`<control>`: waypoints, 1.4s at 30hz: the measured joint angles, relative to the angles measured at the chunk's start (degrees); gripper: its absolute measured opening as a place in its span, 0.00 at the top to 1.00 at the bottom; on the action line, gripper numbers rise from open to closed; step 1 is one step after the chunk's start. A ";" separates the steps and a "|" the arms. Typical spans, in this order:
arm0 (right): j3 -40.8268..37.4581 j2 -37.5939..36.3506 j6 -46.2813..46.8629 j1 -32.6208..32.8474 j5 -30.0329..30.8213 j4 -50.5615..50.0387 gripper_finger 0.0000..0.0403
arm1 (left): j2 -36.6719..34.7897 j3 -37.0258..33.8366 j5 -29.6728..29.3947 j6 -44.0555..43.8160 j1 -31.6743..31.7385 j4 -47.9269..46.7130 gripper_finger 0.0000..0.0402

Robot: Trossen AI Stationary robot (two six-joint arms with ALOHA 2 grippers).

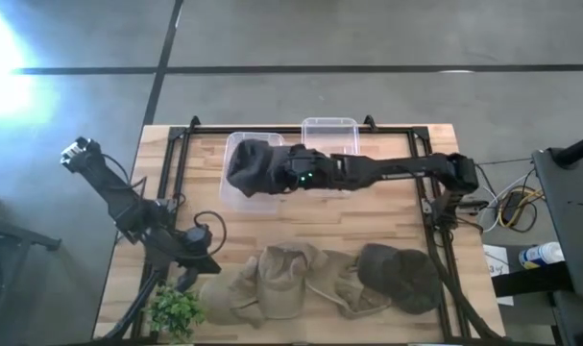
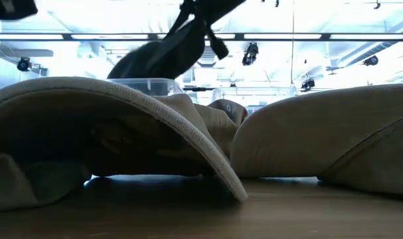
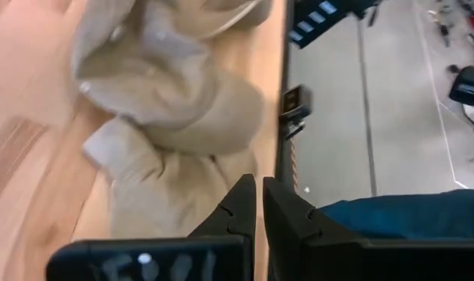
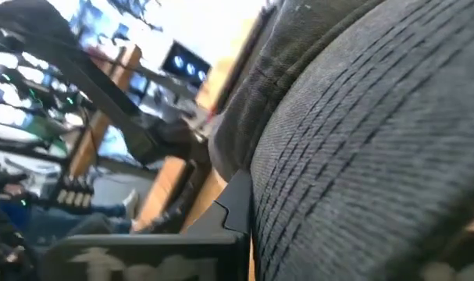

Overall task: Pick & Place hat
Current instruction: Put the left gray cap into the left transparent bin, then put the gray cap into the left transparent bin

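Note:
A dark grey hat [image 1: 254,165] hangs in my right gripper [image 1: 279,174] over a clear plastic bin [image 1: 235,197] near the table's far edge. The low view shows the hat [image 2: 162,56] in the air above that bin's rim [image 2: 145,83]. In the right wrist view the hat's ribbed cloth [image 4: 361,133] fills most of the picture. My left gripper [image 3: 258,204] is shut and touches nothing. It hovers near the table's left near corner over the tan hats [image 3: 170,94]. Several tan hats [image 1: 281,279] and another dark hat [image 1: 399,277] lie along the near edge. My right gripper is shut on the dark grey hat, reaching level from the table's right side. One finger [image 4: 237,204] lies against the ribbed cloth [image 4: 299,195]; the hat itself hides the other finger and which part is held. The hat is lifted clear and droops over the bin.
A second clear bin [image 1: 329,130] stands at the far edge, right of the first. A small green plant [image 1: 173,309] sits at the left near corner. A black frame [image 1: 176,144] runs around the tabletop. A person's blue-clad leg [image 3: 408,215] shows beyond the table's edge.

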 joint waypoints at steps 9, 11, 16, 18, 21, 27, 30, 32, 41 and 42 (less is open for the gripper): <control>2.15 5.75 0.67 -1.84 -3.04 0.67 0.90 | -0.16 -2.84 0.13 -1.83 -0.04 0.14 0.95; 2.44 6.91 1.22 -1.92 -3.15 2.00 0.84 | -0.18 -2.85 0.13 -1.83 -0.04 0.45 0.95; 2.90 8.33 1.75 -1.89 -3.93 5.66 0.66 | -0.20 -2.84 0.13 -1.83 -0.04 1.47 0.95; 2.90 7.81 0.71 -1.66 -3.43 4.29 0.60 | -0.22 -2.84 0.13 -1.87 -0.04 1.68 0.95; 2.90 5.15 0.19 -0.67 -0.95 -2.89 0.55 | -0.21 -2.84 0.13 -1.88 -0.04 1.69 0.95; 2.88 -1.17 1.55 5.63 4.32 -25.13 0.51 | -0.06 -2.84 -0.76 -0.59 -0.04 1.80 0.95; 2.88 -4.08 6.06 11.45 4.85 -35.44 0.52 | -0.04 -2.84 -1.25 -0.28 0.05 1.82 0.95; 2.90 -5.03 11.46 15.91 4.34 -41.88 0.52 | 0.15 -2.84 -1.63 -0.25 0.15 2.01 0.95; 2.38 -3.37 44.10 34.21 -2.65 -58.71 0.52 | 2.11 -2.84 -15.24 0.01 0.56 12.16 0.95; 2.19 -3.04 47.86 36.02 -2.97 -59.62 0.52 | 2.48 -2.84 -15.46 0.54 0.94 13.27 0.95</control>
